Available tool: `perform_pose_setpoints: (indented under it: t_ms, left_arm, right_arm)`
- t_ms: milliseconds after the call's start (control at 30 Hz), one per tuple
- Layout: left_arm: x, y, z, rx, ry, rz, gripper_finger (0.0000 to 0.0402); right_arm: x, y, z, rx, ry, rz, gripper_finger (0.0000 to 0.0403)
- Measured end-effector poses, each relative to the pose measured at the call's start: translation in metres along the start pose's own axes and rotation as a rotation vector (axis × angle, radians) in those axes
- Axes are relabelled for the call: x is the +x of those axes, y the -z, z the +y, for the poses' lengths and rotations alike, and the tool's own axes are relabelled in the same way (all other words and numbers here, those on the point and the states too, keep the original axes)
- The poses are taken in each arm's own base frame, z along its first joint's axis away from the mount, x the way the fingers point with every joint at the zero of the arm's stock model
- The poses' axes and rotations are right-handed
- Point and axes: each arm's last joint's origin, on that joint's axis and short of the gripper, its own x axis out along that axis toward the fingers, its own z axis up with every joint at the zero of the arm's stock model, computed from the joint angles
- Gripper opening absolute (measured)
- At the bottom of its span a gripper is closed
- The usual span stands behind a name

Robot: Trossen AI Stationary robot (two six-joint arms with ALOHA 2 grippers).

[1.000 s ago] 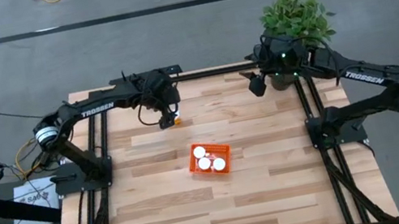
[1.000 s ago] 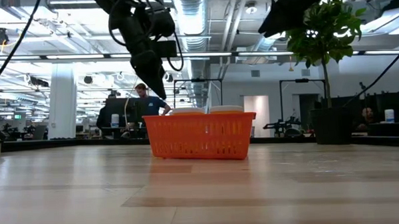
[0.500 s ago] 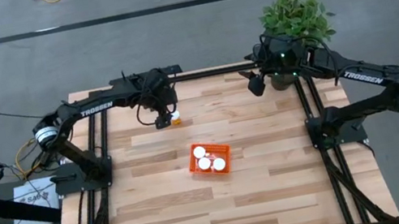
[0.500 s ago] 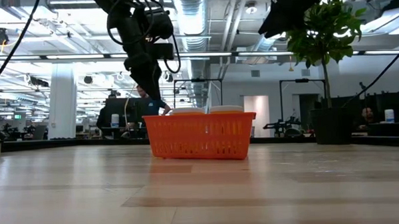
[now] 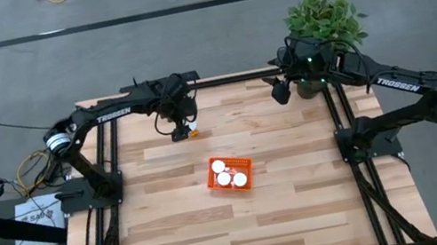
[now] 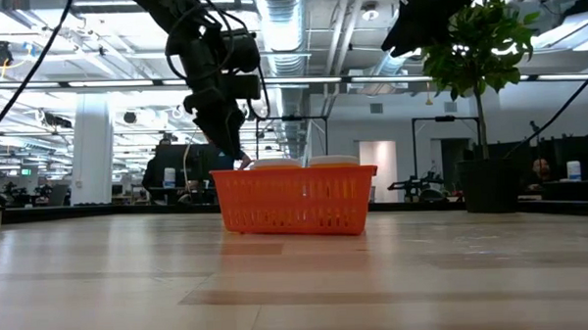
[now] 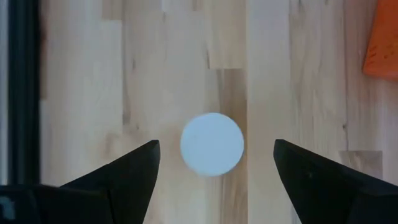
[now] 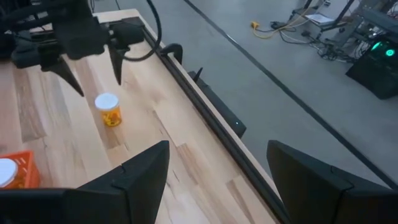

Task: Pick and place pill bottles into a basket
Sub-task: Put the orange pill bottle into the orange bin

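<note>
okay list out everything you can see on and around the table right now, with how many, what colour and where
pill bottle on the table: one, orange body with white cap, upright on the wood near the far edge, under the left claw
pill bottles in the basket: three white caps showing, inside the basket
basket: one, bright orange, near the middle of the table
table: one, light wood planks with a black frame
plant: one, green leaves in a dark pot, at the far right corner
left claw: one, dark, open, straddling the lone bottle from above without touching it
right claw: one, dark, open, raised by the plant at the far right edge
</note>
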Motion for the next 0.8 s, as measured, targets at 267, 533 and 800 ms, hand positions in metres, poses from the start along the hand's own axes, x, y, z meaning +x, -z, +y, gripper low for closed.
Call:
perform_pose_setpoints:
  t_ms: [267,533,800]
  left_arm:
    - [0.0082,-0.0009,0.0014,0.019,0.029,0.004,0.0307]
    - [0.0085,-0.001,0.0008,0.039,0.002,0.024,0.0307]
    - [0.0088,-0.0021,-0.001,0.042,-0.007,0.028,0.0307]
  right_arm:
    - [0.0001,0.0005,-0.001,0.001,0.004,0.004,0.0265]
    - [0.0,0.0008,-0.001,-0.007,0.004,0.009,0.0265]
    - [0.0,0.0007,-0.0003,-0.008,0.001,0.008,0.0265]
